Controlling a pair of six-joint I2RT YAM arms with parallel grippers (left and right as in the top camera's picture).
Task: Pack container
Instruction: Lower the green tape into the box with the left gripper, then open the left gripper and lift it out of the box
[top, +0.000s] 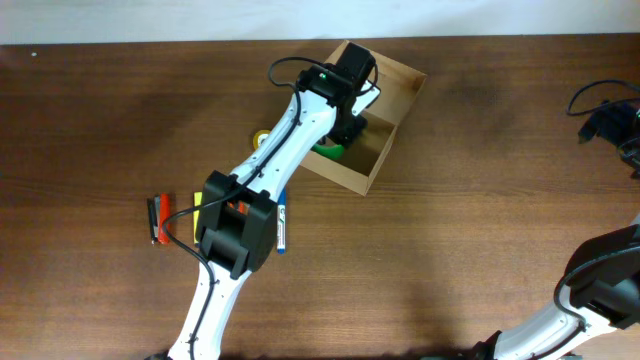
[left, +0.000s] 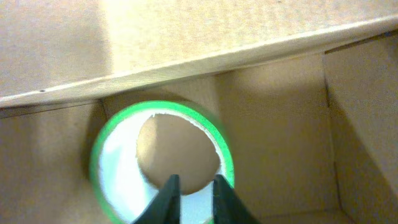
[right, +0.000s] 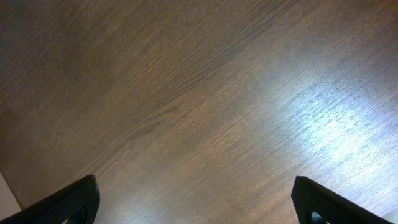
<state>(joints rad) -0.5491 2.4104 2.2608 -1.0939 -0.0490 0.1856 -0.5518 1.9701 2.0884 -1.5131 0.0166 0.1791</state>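
The container, a plain brown cardboard box, lies open at the top middle of the table. My left gripper reaches down into it. In the left wrist view the left gripper is shut on the wall of a green tape roll, one finger inside the core and one outside, with the roll against the box's inner walls. A bit of the green tape roll shows under the arm from overhead. My right gripper is at the far right; in its wrist view the right gripper is open over bare wood.
A yellow tape roll lies just left of the box, partly under the left arm. A blue pen lies below it. Red and black pens and a yellow item lie further left. The right arm's base sits at the lower right.
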